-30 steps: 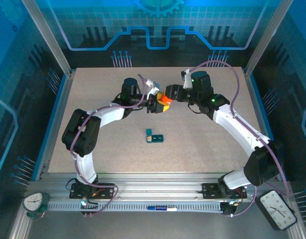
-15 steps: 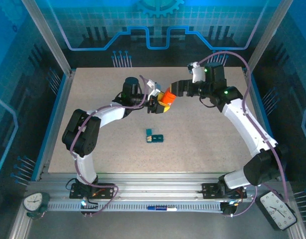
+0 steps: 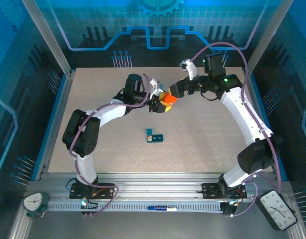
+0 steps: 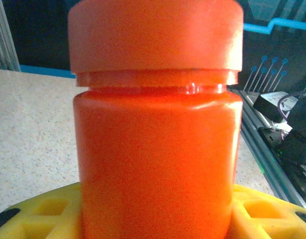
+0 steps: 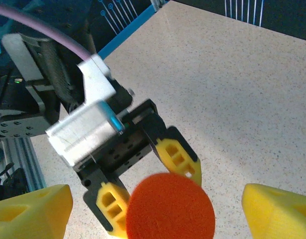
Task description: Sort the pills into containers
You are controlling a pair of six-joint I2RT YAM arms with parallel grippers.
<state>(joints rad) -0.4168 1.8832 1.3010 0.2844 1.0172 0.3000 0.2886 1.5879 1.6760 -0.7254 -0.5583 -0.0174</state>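
Bottle (image 3: 165,99) is being clamped by left gripper (image 3: 155,103) over mid-table, cap (image 5: 170,209) on. Right gripper (image 3: 175,91) is being held spread either side of cap, not touching. Containers (image 3: 154,136) are lying nearer the arm bases, contents unreadable. Opening and sorting are being judged undone.

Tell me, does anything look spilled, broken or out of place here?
Nothing stands out. The orange bottle sits capped in the left tool, the right tool open at its cap; the teal containers lie on the table.

The bottle (image 4: 158,149) is glossy orange, cap included. At six o'clock from it, the containers (image 3: 154,136) are dark teal. The table (image 3: 203,144) is speckled beige; the backdrop (image 3: 93,20) is gridded blue.
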